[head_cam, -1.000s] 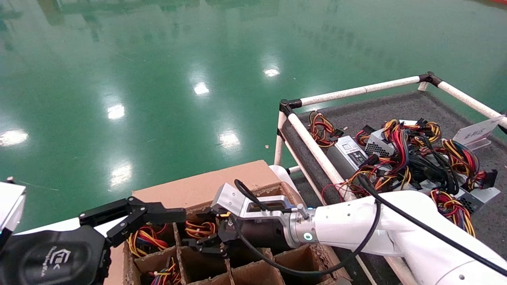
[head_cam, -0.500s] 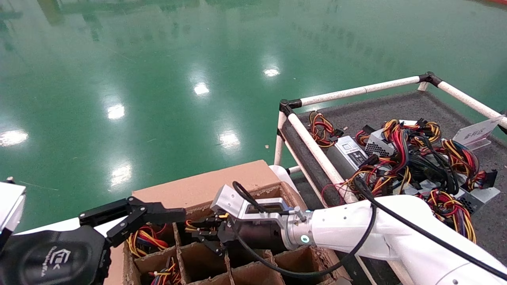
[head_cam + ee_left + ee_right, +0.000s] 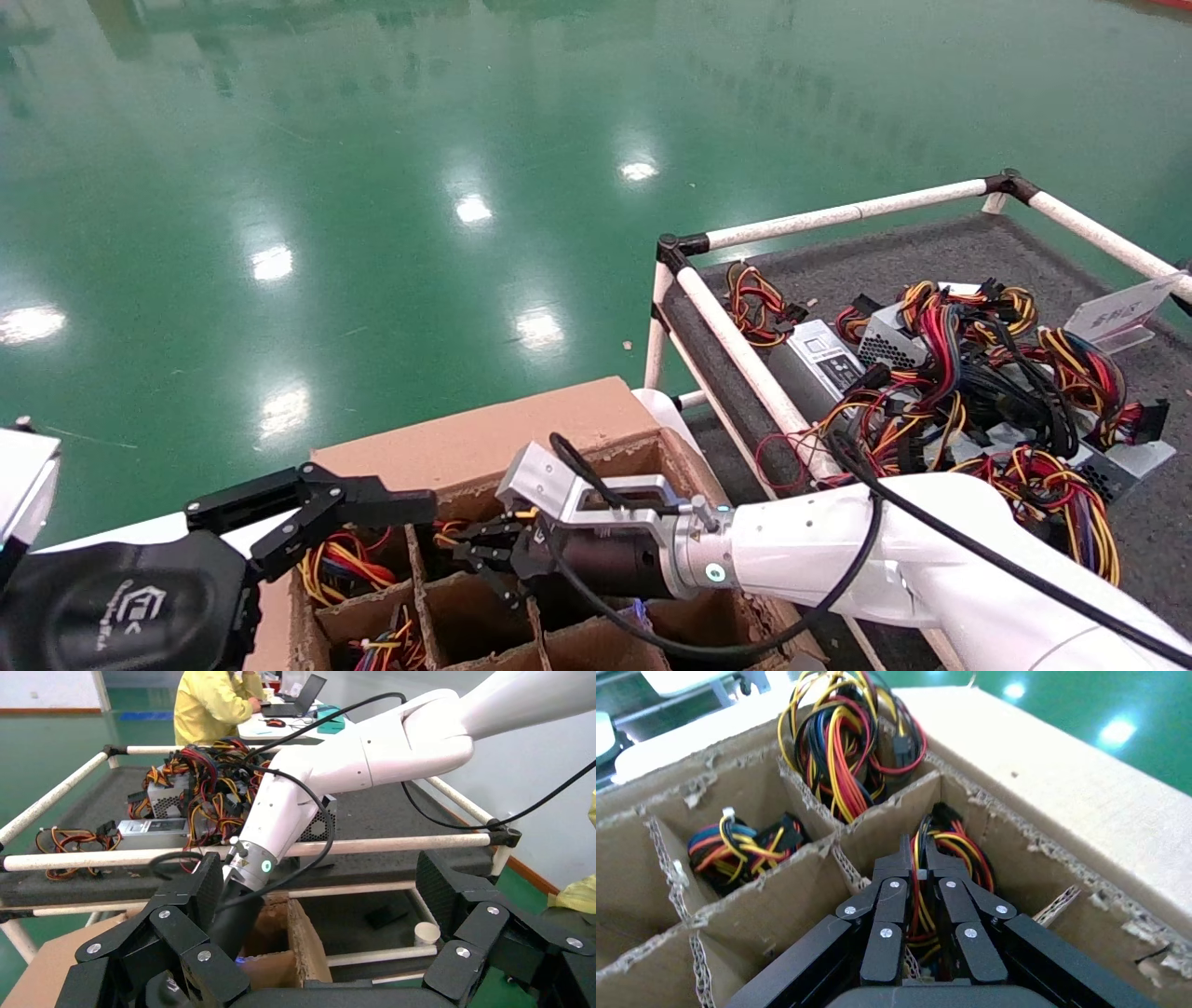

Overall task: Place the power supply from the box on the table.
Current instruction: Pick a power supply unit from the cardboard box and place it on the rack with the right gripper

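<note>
Power supply [image 3: 947,855]: only its red/yellow/black wire bundle shows, sitting in a back-row cell of the box [image 3: 484,438] at lower centre of the head view; metal body hidden below the dividers. Right gripper [image 3: 486,552] reaches in from the right, fingers [image 3: 895,903] pinched narrow on those wires, tips inside the cell. Tight clearance: ragged cardboard walls close on both sides of the fingers. Neighbouring cells hold other wire bundles [image 3: 849,734]. Left gripper [image 3: 372,508] hovers over the box's left edge at lower left, jaws spread wide, holding nothing. Table [image 3: 931,252] stands at right, beside the box, white pipe rail [image 3: 745,359] on its near side. Pile of wired units [image 3: 968,373] covers its middle; felt bare at the far corner. Glossy green floor [image 3: 326,186] fills the upper frame.
</note>
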